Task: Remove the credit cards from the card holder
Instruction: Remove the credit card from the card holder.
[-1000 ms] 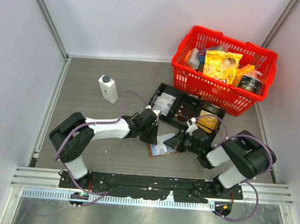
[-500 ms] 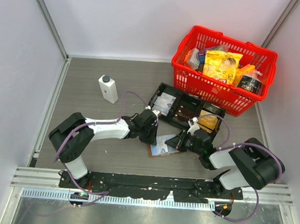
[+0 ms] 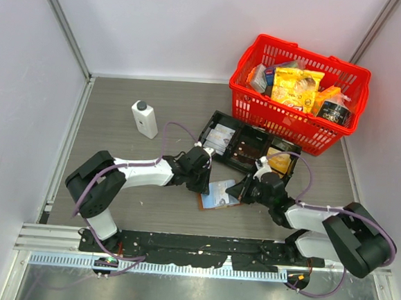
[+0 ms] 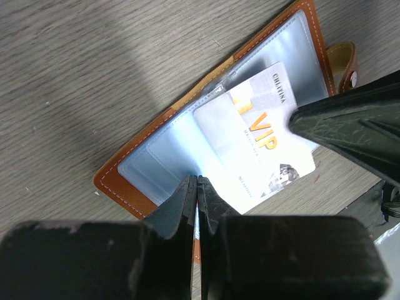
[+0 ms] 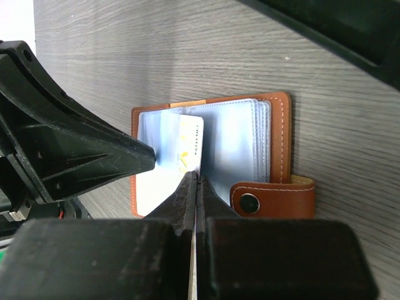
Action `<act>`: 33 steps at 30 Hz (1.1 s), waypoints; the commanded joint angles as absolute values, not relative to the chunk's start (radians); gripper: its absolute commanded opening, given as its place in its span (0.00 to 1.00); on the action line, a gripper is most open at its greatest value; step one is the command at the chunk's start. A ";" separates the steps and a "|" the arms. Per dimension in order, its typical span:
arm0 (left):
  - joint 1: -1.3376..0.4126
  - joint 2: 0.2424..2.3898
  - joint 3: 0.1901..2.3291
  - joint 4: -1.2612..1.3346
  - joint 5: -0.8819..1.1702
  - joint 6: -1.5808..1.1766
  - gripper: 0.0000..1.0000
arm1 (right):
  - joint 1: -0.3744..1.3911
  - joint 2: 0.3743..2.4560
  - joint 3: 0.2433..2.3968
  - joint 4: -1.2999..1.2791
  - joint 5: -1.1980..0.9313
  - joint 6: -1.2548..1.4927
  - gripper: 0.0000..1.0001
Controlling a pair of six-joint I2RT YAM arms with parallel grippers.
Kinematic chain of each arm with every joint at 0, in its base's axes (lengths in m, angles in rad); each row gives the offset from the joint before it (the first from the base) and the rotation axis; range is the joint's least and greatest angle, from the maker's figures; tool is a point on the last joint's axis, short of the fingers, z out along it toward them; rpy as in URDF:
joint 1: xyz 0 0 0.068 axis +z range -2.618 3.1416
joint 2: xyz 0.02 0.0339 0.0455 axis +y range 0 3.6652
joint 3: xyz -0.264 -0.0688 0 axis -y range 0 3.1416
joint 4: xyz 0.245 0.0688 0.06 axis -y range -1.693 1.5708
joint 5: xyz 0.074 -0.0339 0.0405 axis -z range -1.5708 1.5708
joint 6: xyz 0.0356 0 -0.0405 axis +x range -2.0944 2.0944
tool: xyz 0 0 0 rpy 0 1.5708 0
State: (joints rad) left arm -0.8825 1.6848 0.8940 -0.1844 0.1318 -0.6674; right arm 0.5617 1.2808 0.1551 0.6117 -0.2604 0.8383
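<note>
Notes: white credit card lying on the card holder. Gold "VIP" on its face, just left of the right end effector. Small edge print there, too fine to read.

The right arm has dropped — its elbow, raised and bent near the black tray a second ago, has swung out and down toward the table's near right corner, and the forearm now lies low and stretched out. The right gripper has hardly shifted, but its jaws, slightly apart before, have closed together — in the right wrist view they pinch the edge of the credit card sticking out of the card holder.
</note>
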 commanded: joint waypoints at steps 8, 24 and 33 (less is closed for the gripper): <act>-0.890 1.758 0.844 -0.391 0.086 -0.601 0.07 | 0.551 1.293 0.210 0.534 -0.255 0.788 0.34; -0.890 1.764 0.838 -0.376 0.092 -0.601 0.07 | 0.542 1.263 0.210 0.470 -0.230 0.756 0.01; -0.890 1.729 0.825 -0.347 0.100 -0.592 0.07 | 0.503 0.999 0.349 0.062 -0.095 0.600 0.01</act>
State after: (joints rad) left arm -0.8825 1.6863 0.8963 -0.1837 0.1402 -0.6441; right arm 0.5125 1.0565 0.2581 0.2760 -0.1829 0.7048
